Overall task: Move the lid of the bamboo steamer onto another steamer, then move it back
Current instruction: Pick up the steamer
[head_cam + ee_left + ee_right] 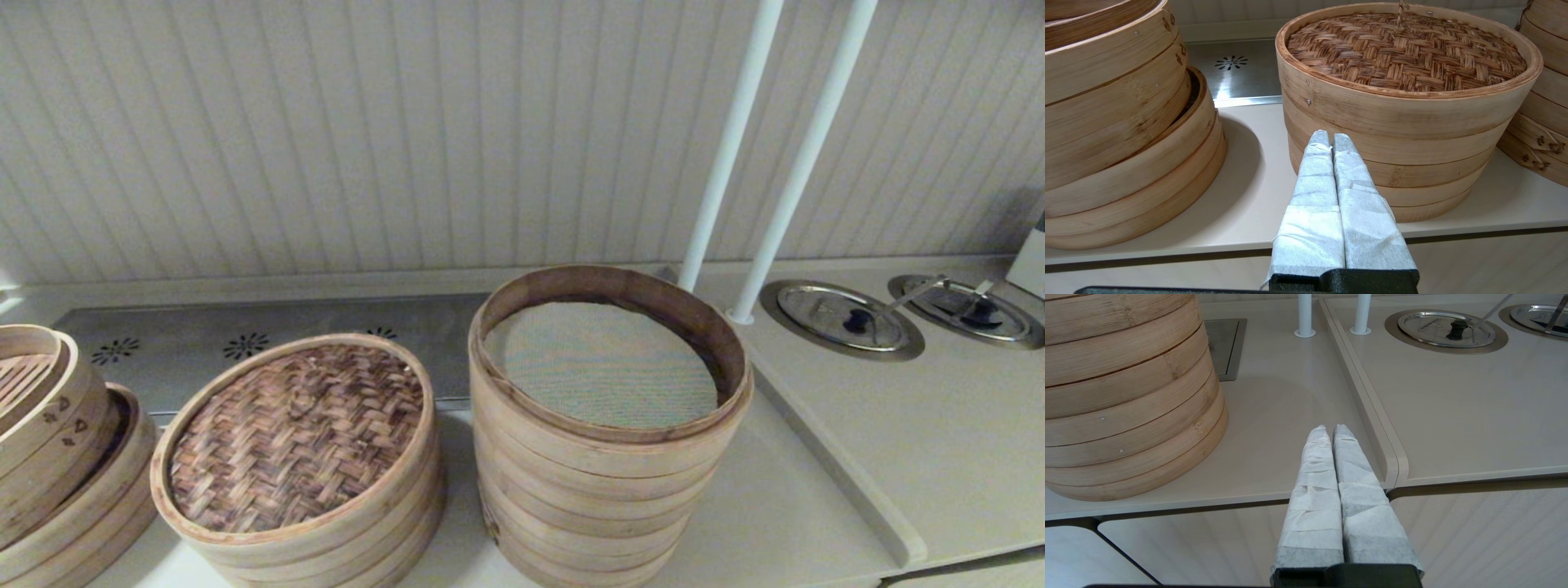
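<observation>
The bamboo steamer lid (298, 429) (1404, 51), with its dark herringbone top and pale rim, sits on the short steamer (1412, 163) in the middle of the counter. To its right stands the tall steamer stack (604, 457) (1122, 396), uncovered, showing its greenish-grey mesh liner (600, 363). Neither gripper shows in the head view. My left gripper (1331, 136) is shut and empty, held in front of the short steamer's side below the lid. My right gripper (1331, 428) is shut and empty, over the counter's front edge to the right of the tall stack.
A third stack with small dark marks (57, 441) (1118, 122) stands at the left with a slatted tray on top. Two white poles (767, 155) rise behind the tall stack. Two metal lids (841, 314) are set in the raised counter at right. A perforated steel plate (245, 343) lies behind.
</observation>
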Robot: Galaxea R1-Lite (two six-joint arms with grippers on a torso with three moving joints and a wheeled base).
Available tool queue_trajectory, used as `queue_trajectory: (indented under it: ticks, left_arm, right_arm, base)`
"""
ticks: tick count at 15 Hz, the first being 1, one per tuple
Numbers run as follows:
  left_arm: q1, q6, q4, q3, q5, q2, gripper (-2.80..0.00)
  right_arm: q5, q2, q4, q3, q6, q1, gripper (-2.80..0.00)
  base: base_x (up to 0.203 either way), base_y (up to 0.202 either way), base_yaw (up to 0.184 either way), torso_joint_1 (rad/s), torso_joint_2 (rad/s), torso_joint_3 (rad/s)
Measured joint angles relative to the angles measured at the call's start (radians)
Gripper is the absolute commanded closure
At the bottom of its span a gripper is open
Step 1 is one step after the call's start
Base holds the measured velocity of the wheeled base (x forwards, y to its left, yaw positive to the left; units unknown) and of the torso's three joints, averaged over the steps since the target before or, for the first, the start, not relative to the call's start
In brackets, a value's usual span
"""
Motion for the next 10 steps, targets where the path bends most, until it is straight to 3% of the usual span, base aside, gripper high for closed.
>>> queue_trajectory:
  ticks: [6,10]
  left_arm:
    - [0.000,0.005,0.000,-0.002,-0.002,0.000,0.00]
    - [0.000,0.003,0.069,-0.047,-0.007,0.035,0.00]
  right_arm:
    - [0.000,0.000,0.000,0.000,0.000,0.000,0.00]
    - [0.000,0.000,0.000,0.000,0.000,0.000,0.00]
  base:
    - [0.000,0.000,0.000,0.000,0.00,0.000]
    - [0.000,0.000,0.000,0.000,0.00,0.000]
